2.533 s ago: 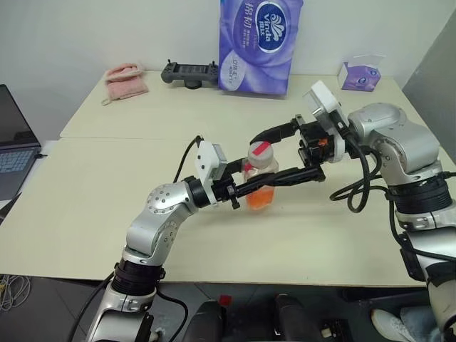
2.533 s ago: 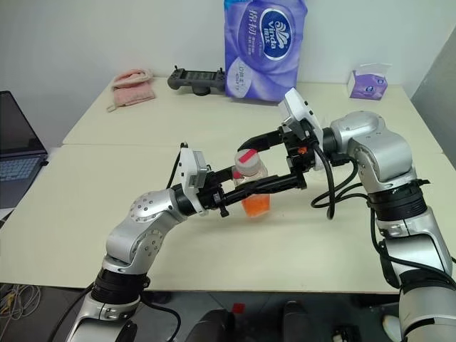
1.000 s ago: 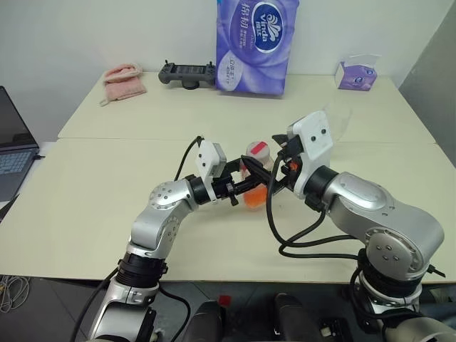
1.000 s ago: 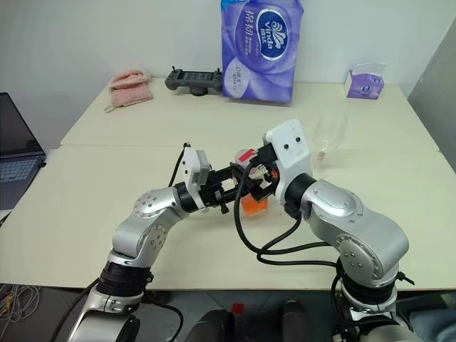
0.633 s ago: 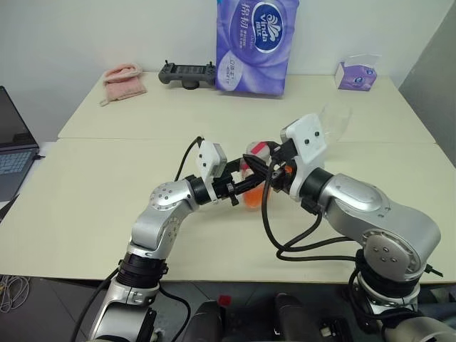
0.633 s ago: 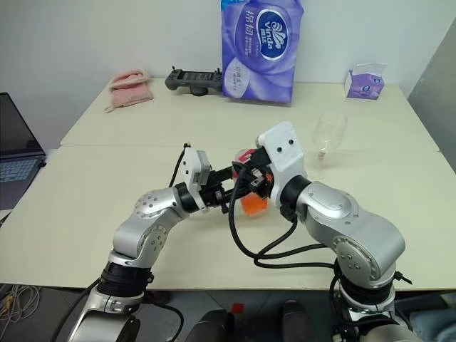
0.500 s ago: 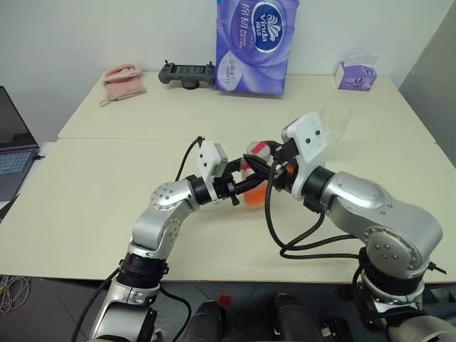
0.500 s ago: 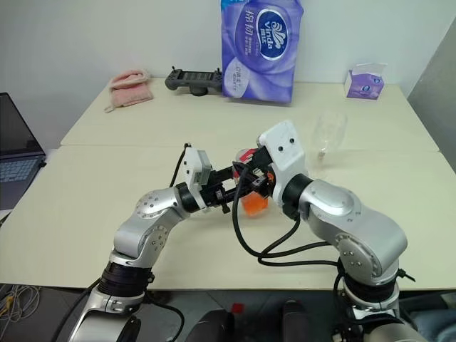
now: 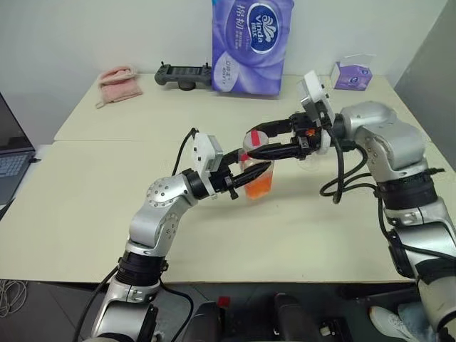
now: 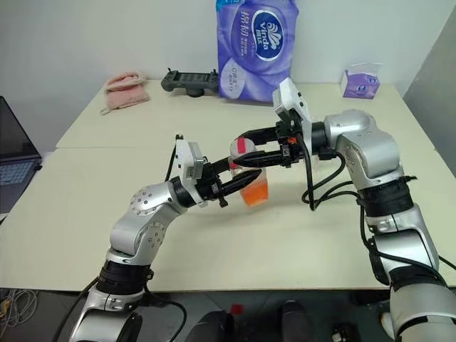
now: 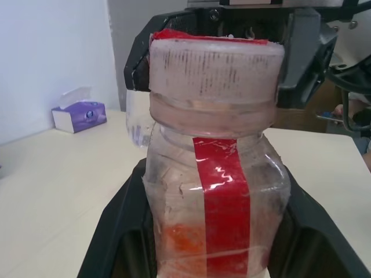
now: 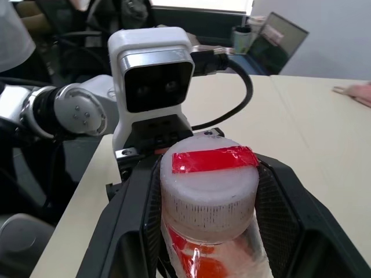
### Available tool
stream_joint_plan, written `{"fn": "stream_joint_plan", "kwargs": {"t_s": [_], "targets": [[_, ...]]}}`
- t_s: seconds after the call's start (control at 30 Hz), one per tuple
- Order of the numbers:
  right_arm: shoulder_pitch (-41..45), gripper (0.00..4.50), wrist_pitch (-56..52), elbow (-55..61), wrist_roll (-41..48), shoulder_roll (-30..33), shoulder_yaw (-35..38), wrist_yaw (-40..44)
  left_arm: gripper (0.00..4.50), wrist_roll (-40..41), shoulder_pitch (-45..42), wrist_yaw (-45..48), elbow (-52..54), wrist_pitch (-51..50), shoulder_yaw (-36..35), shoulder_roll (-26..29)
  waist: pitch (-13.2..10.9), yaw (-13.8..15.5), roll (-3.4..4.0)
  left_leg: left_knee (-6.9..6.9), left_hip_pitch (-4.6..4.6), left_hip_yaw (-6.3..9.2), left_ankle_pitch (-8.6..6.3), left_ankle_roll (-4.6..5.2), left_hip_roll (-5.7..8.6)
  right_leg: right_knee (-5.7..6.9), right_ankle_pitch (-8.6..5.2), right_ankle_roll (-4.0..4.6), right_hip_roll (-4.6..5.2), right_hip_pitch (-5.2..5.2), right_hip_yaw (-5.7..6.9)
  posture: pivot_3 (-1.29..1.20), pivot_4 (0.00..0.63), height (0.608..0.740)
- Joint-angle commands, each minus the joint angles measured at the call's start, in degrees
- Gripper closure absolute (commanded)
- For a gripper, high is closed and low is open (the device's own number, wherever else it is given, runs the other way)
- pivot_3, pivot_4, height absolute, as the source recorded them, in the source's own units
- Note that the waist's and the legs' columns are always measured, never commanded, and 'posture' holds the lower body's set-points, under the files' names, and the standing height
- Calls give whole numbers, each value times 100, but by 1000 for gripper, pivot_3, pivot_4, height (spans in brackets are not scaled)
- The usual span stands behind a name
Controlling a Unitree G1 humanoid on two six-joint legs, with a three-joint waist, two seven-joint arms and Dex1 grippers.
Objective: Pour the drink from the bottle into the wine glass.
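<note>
Capped bottle [image 9: 256, 169] upright, orange drink [image 9: 258, 187] low inside; glass seemingly behind.

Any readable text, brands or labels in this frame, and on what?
"Vinda": brand logo on the purple tissue pack at the table's far edge.
Chinese characters above that logo: too small to read.
Small purple tissue box: print too small to read.
Bottle: red strip and red-taped cap, no text.

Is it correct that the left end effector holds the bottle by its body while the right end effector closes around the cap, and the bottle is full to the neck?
Not fully. The left end effector holds the bottle by its body and the right end effector is around the cap, but the drink fills only the lower part, as the left eye view shows.
</note>
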State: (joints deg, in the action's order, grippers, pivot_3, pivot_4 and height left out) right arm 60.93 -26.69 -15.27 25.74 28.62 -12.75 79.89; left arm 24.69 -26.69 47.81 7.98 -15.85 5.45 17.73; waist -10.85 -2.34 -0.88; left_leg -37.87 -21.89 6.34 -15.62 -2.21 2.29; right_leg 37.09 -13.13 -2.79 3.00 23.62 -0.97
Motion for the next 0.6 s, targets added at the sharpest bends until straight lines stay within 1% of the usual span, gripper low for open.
{"fn": "stream_joint_plan", "kwargs": {"t_s": [0.03,0.07,0.3,0.33,0.5,0.6], "targets": [[388,2632,295,-182,-58,-204,-85,450,2711,11,-1,-49,287,-24,110,-57,0,17,0,-1,-5,2,0,-1,-1,0,0,0,6,5,0,0,150,740],[418,2632,259,-216,-59,-214,-68,519,2711,11,18,-58,307,-29,109,-57,0,33,0,-1,-10,1,1,-1,-1,0,0,0,9,11,-2,0,150,740],[437,145,-2,-100,148,-155,284,668,2713,26,43,-62,321,-48,138,-37,0,66,0,-3,-24,5,5,-12,-1,0,1,0,13,24,-1,0,150,740],[413,0,-56,-46,210,-132,337,657,2713,29,37,-56,309,-46,141,-34,0,66,0,-2,-24,5,5,-12,0,1,1,0,13,24,-1,0,150,740],[205,0,-198,356,320,-39,524,378,2714,33,2,-25,246,-31,150,-22,0,67,0,-2,-24,4,1,-5,0,3,1,1,13,27,-2,0,150,740],[-45,0,-385,880,81,139,466,-147,2714,41,-34,-4,221,-41,132,-9,0,68,0,-2,-24,3,2,-6,0,4,1,1,13,27,-1,0,150,740]]}}
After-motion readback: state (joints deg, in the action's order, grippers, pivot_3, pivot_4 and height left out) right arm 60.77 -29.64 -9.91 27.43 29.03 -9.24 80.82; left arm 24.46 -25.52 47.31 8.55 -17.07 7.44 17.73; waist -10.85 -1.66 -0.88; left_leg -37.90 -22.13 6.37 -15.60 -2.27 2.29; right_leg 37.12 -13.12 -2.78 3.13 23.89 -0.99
